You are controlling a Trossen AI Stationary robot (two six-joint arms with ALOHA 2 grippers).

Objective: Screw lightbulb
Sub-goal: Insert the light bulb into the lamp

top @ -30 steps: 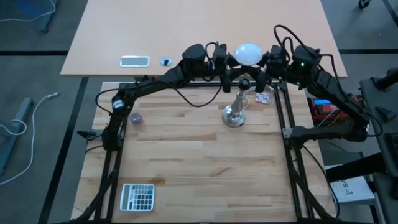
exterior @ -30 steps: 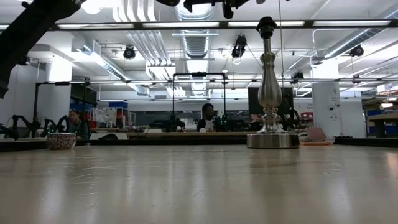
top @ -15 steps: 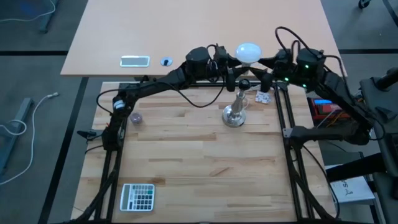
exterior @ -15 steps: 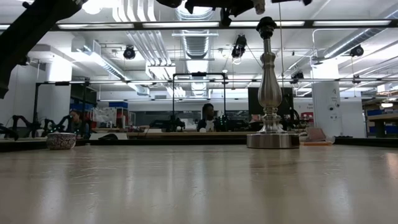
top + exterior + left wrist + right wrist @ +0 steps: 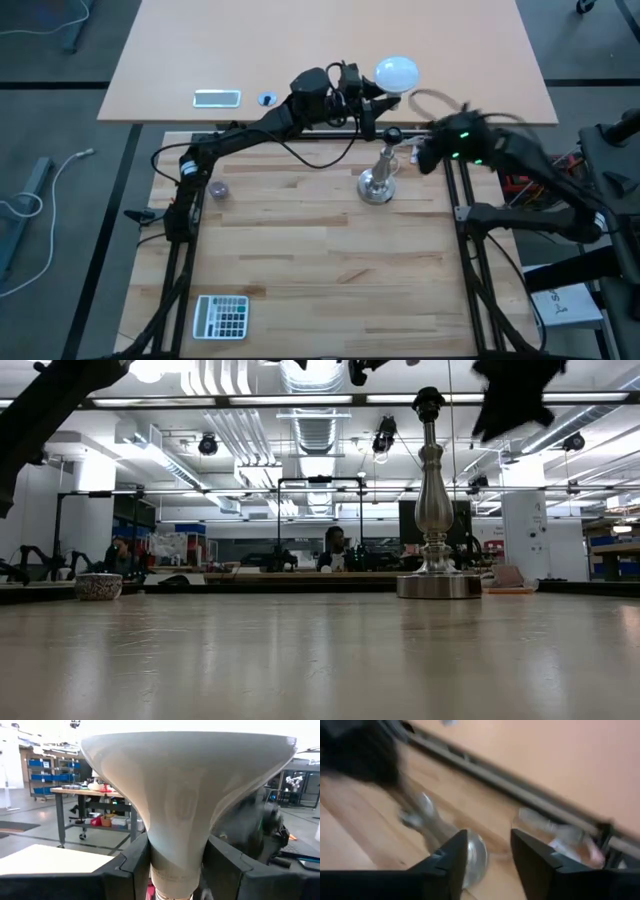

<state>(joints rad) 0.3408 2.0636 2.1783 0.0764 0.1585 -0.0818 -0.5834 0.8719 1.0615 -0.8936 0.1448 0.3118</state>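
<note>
Wooden butcher-block table [image 5: 320, 260], set against a paler desk at its far edge, carries a silver lamp stand [image 5: 378, 180] near the middle of that far edge. Above and just behind the stand's socket, the left gripper [image 5: 368, 92] clamps the lightbulb [image 5: 397, 73] by the narrow neck beside its screw base; the wrist view shows both dark fingers [image 5: 131, 865] pressed to either side of the white bulb, globe away from the arm. Held this way, the threaded end stays free to meet the socket, which appears to be the reason for the grip; the bulb is not yet seated.

At the far right corner the right gripper [image 5: 428, 152] hangs beside the stand, blurred in motion, its fingers [image 5: 451, 861] parted with nothing between them. From there it could steady the stem while the other arm turns the bulb, though that is only a reading of the pose.

A calculator [image 5: 221, 316] lies at the near left corner, a small bowl [image 5: 219, 189] by the left edge. No brand, label or writing is legible anywhere. Beyond the table, a workshop with seated people shows in the low view.
</note>
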